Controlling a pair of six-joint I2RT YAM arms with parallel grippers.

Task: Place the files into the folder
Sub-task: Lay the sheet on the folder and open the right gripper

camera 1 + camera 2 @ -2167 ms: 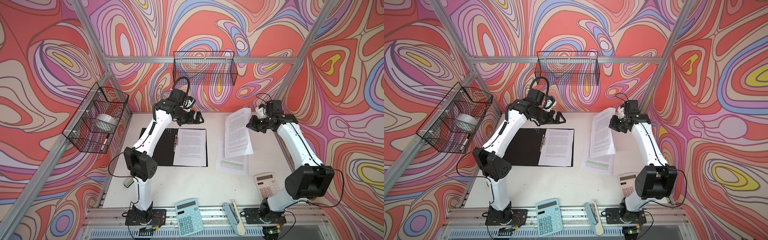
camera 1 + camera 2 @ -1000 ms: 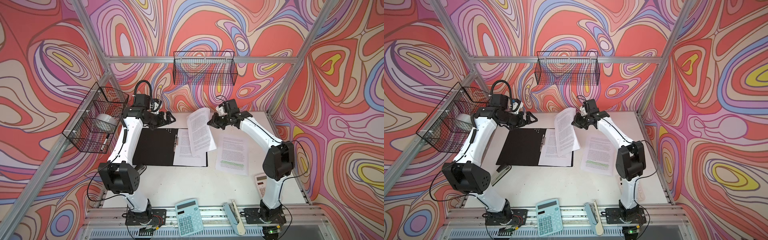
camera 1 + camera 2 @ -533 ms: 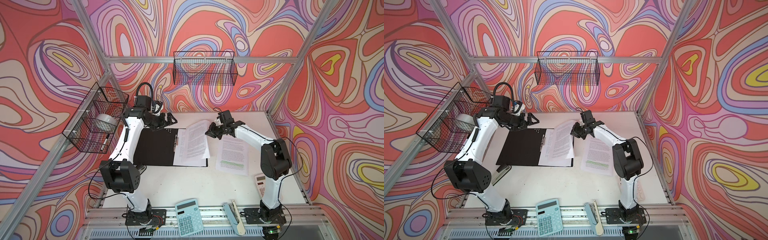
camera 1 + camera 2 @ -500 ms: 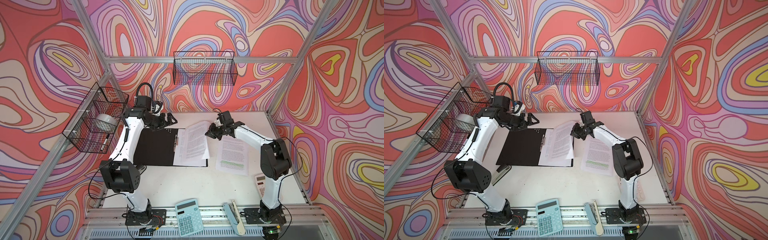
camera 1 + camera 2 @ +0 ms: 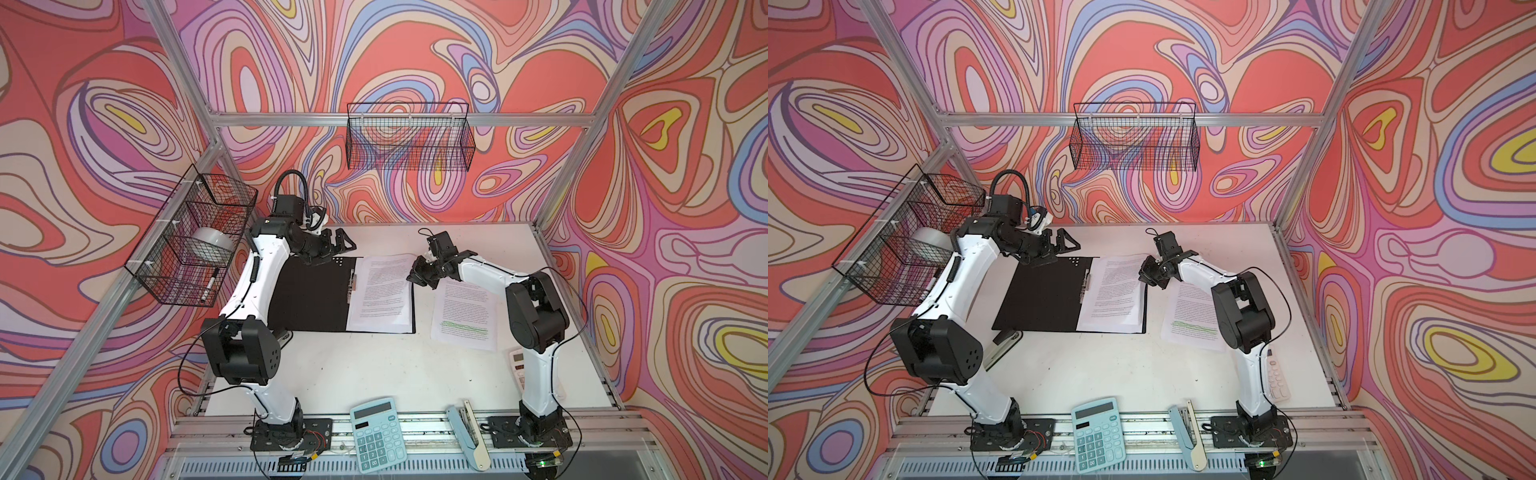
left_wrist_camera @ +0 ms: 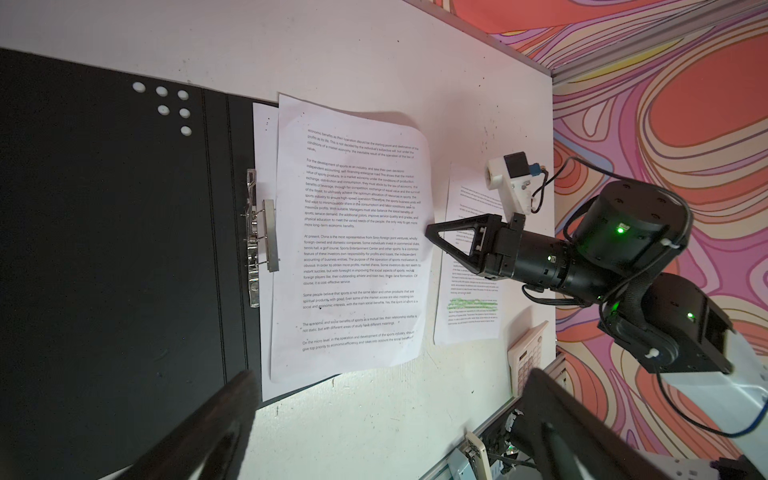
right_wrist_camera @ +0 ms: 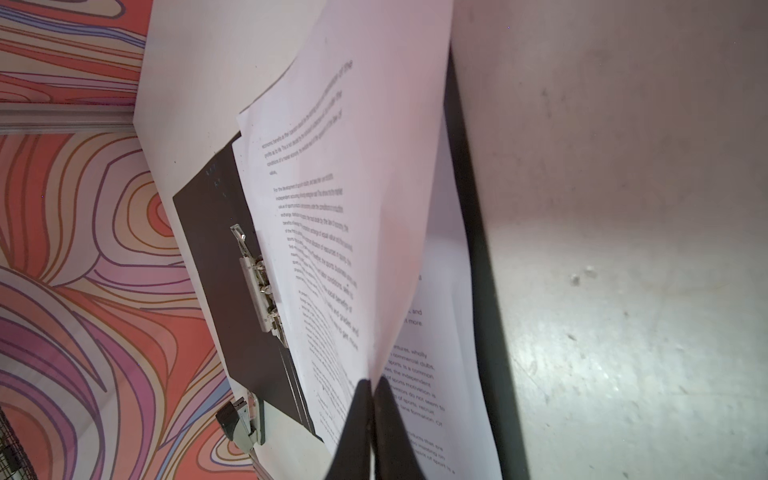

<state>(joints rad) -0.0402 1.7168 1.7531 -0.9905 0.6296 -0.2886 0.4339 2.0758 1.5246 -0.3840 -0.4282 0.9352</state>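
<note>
Beside the folder (image 5: pixel 307 299), right tool (image 5: pixel 415 277) pinches a sheet (image 5: pixel 382 286) seemingly lying inside it; left tool (image 5: pixel 343 245) spread.

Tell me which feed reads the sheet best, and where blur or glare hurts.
Left wrist view: the white printed paper sheet is sharp and readable; the left fingers are dark foreground blur. Right wrist view: the sheet pinched in the right fingers sits close and its text is soft; a bright patch washes the white tabletop. Both top views: evenly lit, print too small to read.
</note>
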